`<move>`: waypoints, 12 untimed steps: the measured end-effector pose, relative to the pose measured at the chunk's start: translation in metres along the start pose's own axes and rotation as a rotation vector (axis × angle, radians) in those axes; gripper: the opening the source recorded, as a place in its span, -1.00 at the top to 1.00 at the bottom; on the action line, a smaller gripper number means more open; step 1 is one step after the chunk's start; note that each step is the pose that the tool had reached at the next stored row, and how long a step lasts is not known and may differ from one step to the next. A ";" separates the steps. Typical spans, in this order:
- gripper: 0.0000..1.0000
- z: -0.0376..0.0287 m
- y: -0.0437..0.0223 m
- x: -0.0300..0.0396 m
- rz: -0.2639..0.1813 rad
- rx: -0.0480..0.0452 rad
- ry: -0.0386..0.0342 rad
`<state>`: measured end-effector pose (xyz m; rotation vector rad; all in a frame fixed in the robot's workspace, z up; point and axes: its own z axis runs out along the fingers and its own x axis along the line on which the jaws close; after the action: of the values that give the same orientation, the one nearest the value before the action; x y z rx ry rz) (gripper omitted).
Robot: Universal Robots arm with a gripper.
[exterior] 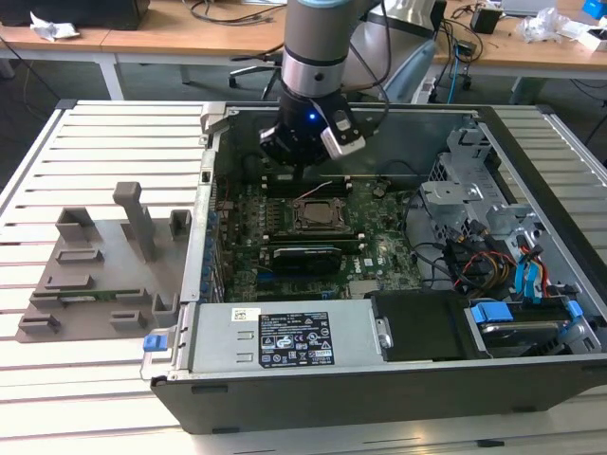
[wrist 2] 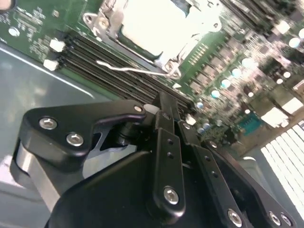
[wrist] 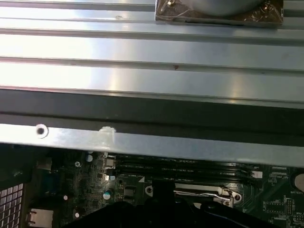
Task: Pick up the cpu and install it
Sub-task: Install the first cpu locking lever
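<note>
A: Where's the cpu?
B: In the socket on the board, inside the case. In the second wrist view its pale top sits inside the frame. Looks seated, but I can't tell if it's fully flat.

A: Claw?
B: Above the back edge of the board in the exterior view, just behind the socket. In the second wrist view the fingers are drawn narrow, tips close together, nothing between them. Not on the cpu.

A: Lever?
B: The thin wire lever sticks out beside the frame, near the memory slots. Looks unlatched to me.

A: Risks?
B: The claw is close to the lever and slots, so a low pass could snag the wire or scrape the board. If the cpu sits skewed, any press on it could bend contacts. An open latch means a knock to the case could shift the chip. The case wall is also near the claw.

A: Anything else?
B: Grey tray on the bench, at the exterior view's left, right beside the case.
</note>
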<state>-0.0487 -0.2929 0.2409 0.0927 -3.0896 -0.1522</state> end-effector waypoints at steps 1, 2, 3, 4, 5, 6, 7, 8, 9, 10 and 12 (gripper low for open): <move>0.79 0.0017 -0.0003 -0.0031 0.000 -0.0001 0.0006; 0.79 0.0028 -0.0006 -0.0050 -0.001 -0.0001 0.0010; 0.79 0.0043 -0.0008 -0.0068 -0.001 0.0000 0.0014; 0.79 0.0058 -0.0010 -0.0080 -0.002 0.0000 0.0017; 0.79 0.0075 -0.0012 -0.0094 -0.002 0.0007 0.0021; 0.79 0.0095 -0.0012 -0.0107 -0.003 0.0020 0.0024; 0.79 0.0108 -0.0011 -0.0117 -0.004 0.0036 0.0027; 0.79 0.0124 -0.0010 -0.0128 -0.005 0.0061 0.0031; 0.79 0.0140 -0.0008 -0.0138 -0.006 0.0079 0.0034; 0.79 0.0166 -0.0002 -0.0152 -0.009 0.0103 0.0039; 0.79 0.0200 0.0009 -0.0168 -0.022 0.0126 0.0051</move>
<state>-0.0330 -0.2890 0.2204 0.1272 -3.0856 -0.1332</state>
